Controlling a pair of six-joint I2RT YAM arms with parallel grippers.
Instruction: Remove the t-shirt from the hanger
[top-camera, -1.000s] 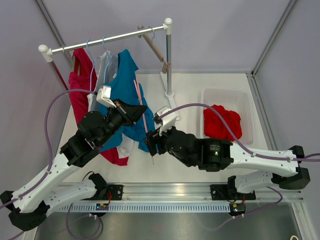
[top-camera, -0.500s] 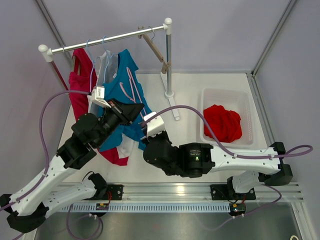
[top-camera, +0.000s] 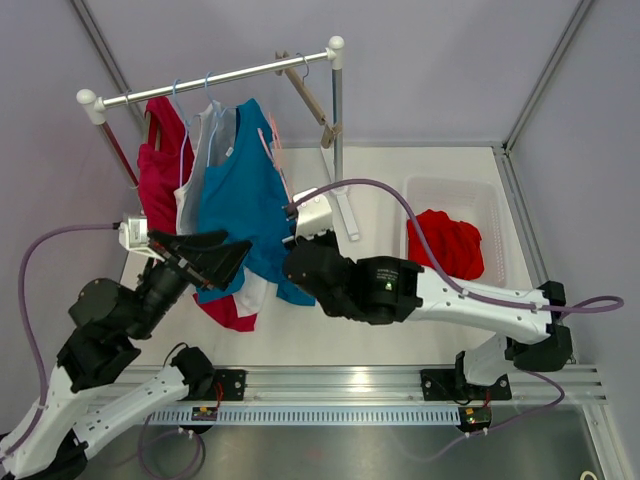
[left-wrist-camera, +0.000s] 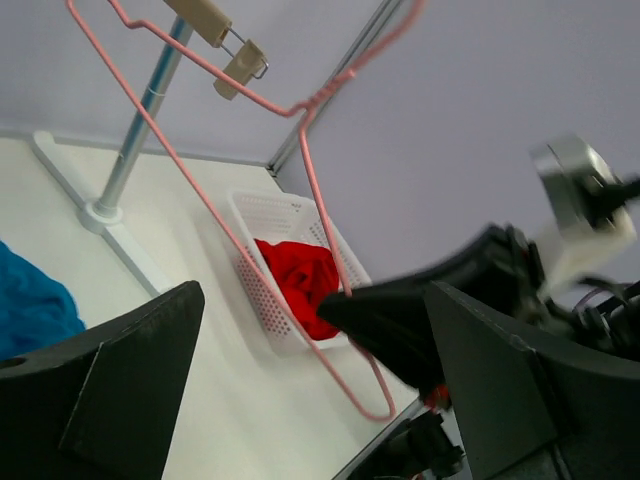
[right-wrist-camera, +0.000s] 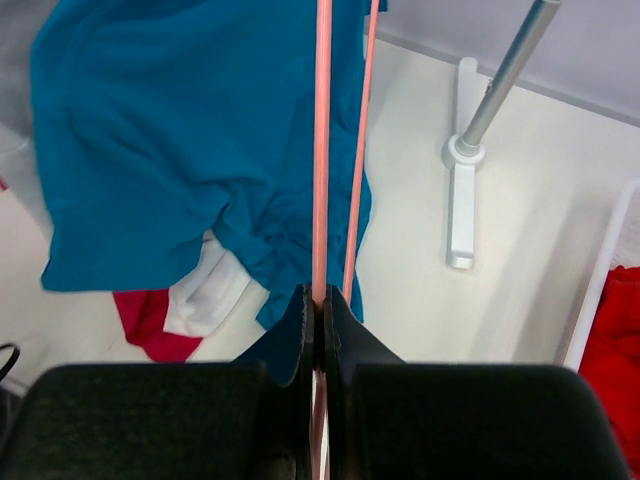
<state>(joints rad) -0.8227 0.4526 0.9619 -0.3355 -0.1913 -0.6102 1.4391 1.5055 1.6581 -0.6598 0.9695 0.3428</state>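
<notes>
The blue t-shirt (top-camera: 240, 190) hangs by the rack rod, draped over a white garment (top-camera: 205, 140), its hem down near the table. A pink wire hanger (top-camera: 272, 140) stands at its right edge. My right gripper (top-camera: 292, 228) is shut on the hanger's wire (right-wrist-camera: 322, 150), the wire pinched between the fingertips (right-wrist-camera: 320, 300), with the t-shirt (right-wrist-camera: 180, 130) to the left. In the left wrist view the hanger (left-wrist-camera: 205, 206) shows as a bare frame, and whether any cloth still hangs on it I cannot tell. My left gripper (top-camera: 235, 255) is open and empty (left-wrist-camera: 320, 390), just left of the shirt's lower part.
A red garment (top-camera: 160, 180) hangs at the rod's left end. A wooden hanger (top-camera: 315, 100) dangles near the rack's right post (top-camera: 337, 120), whose foot (right-wrist-camera: 462, 190) stands on the table. A white basket (top-camera: 495, 200) at the right holds red cloth (top-camera: 445, 245).
My left gripper has let go of the pink hanger, opened wide and pulled back to the lower left. My right gripper has closed on the pink hanger and moved away from me toward the rack.
</notes>
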